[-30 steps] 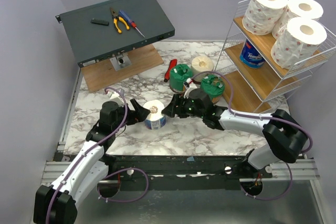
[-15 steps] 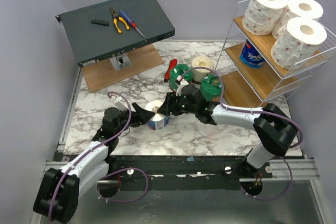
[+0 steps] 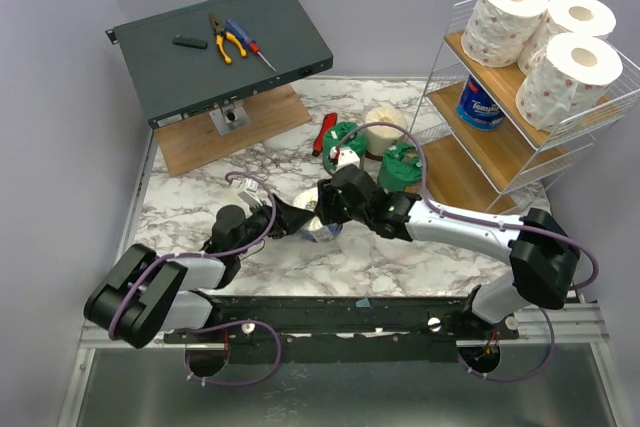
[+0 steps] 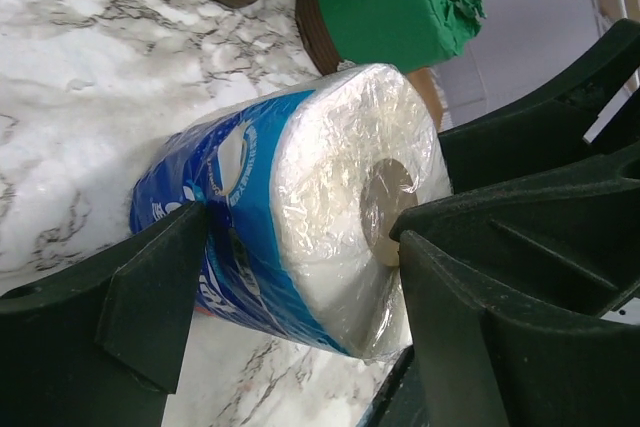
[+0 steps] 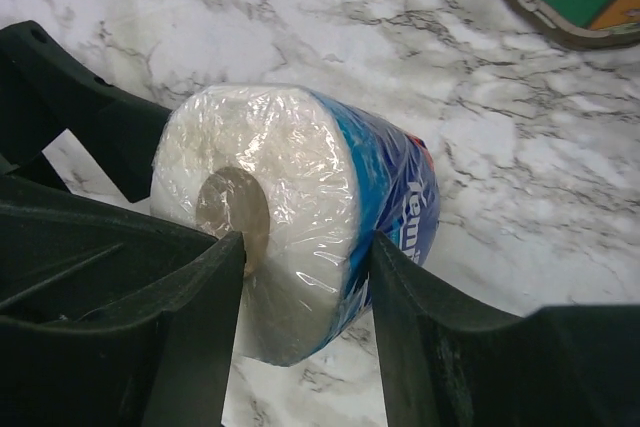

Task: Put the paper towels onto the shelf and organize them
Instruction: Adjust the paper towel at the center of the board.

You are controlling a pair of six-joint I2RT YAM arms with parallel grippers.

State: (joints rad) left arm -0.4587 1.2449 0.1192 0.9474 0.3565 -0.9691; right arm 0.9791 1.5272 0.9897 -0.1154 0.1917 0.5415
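A blue-wrapped paper towel roll [image 3: 322, 232] stands roughly upright on the marble table, near the front middle. My left gripper [image 3: 300, 220] comes at it from the left and my right gripper [image 3: 330, 209] from the right. In the left wrist view the roll [image 4: 300, 217] sits between the fingers of the left gripper [image 4: 300, 237], one pad on the blue wrap and one on the core end. The right gripper [image 5: 305, 247] clamps the same roll [image 5: 300, 187]. The shelf [image 3: 500, 147] holds three white pink-specked rolls [image 3: 510, 17] and one blue roll [image 3: 480, 102].
Two green-wrapped rolls [image 3: 400, 165] [image 3: 345, 137] and a cream roll [image 3: 385, 125] stand just behind the grippers. A red-handled tool [image 3: 325, 132] lies beside them. A dark grey box [image 3: 220, 47] with tools sits on a wooden board [image 3: 230, 132] at the back left.
Both grippers moved in onto the blue-wrapped roll and narrowed around it. The roll stayed roughly upright and shifted slightly right.
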